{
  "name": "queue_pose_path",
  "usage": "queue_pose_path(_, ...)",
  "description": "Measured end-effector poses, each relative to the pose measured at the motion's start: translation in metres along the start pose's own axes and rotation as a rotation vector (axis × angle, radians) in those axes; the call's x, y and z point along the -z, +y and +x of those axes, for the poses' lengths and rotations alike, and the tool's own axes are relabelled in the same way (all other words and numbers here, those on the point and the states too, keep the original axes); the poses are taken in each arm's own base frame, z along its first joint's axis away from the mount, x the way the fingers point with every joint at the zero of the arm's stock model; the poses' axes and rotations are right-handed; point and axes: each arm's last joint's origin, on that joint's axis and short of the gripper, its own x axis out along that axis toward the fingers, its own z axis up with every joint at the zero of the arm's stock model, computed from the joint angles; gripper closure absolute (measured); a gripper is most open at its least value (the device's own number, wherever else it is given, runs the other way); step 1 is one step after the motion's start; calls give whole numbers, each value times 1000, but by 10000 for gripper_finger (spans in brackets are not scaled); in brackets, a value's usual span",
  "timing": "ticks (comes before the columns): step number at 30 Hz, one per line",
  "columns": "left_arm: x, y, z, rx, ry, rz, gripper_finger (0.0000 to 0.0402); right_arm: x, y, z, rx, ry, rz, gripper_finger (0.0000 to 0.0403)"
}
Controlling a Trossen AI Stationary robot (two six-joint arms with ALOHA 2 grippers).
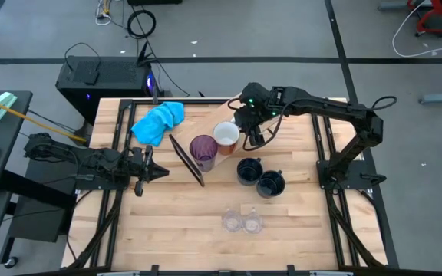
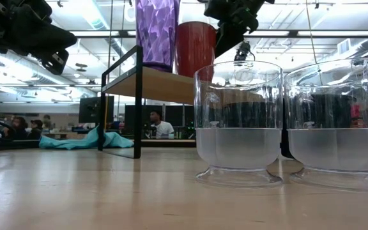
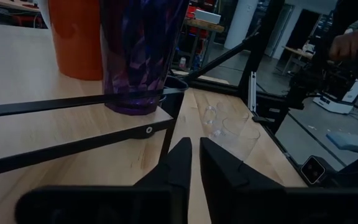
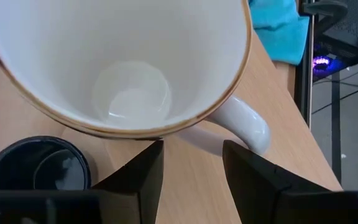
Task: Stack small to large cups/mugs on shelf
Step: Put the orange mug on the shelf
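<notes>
The shelf (image 2: 161, 83) is a light wooden board on a black wire frame. It carries the purple tumbler (image 1: 203, 151) and a mug (image 1: 226, 136) that is white inside and orange-red outside. My right gripper (image 4: 191, 165) is open just above the mug's white handle (image 4: 244, 121), beside its rim, and holds nothing. My left gripper (image 3: 196, 163) is shut and empty at the shelf's left side, level with the shelf board (image 3: 48, 112). Two dark navy mugs (image 1: 249, 170) (image 1: 270, 184) and two small clear glasses (image 1: 231, 221) (image 1: 252, 222) stand on the tabletop.
A blue cloth (image 1: 158, 121) lies on the table behind the shelf's left end. The navy mugs stand close to the shelf's right near corner. The glasses stand near the table's front edge. People sit in the room beyond the table (image 2: 155, 124).
</notes>
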Motion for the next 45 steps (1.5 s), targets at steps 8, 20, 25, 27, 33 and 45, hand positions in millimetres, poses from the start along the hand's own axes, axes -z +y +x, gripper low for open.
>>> queue_pose_path(8, 0, 0, 0, 0, 0, 0, 372, 0, 0, 0, -11, -6, 0, 232)
queue_pose_path(20, 0, 0, 0, 0, 0, 0, 363, 0, 0, 0, -21, -13, 0, 232)
queue_pose_path(25, 0, 0, 0, 0, 0, 0, 362, 0, 1, 0, -21, -13, 0, 232)
queue_pose_path(27, 0, 0, 0, 0, 0, 0, 365, 0, 1, 0, -25, -15, 0, 232)
queue_pose_path(33, 0, 0, 0, 0, 0, 0, 372, -1, 1, 0, -36, -23, 0, 232)
queue_pose_path(45, 0, 0, 0, 0, 0, 0, 363, -2, 1, -4, -26, -33, 4, 232)
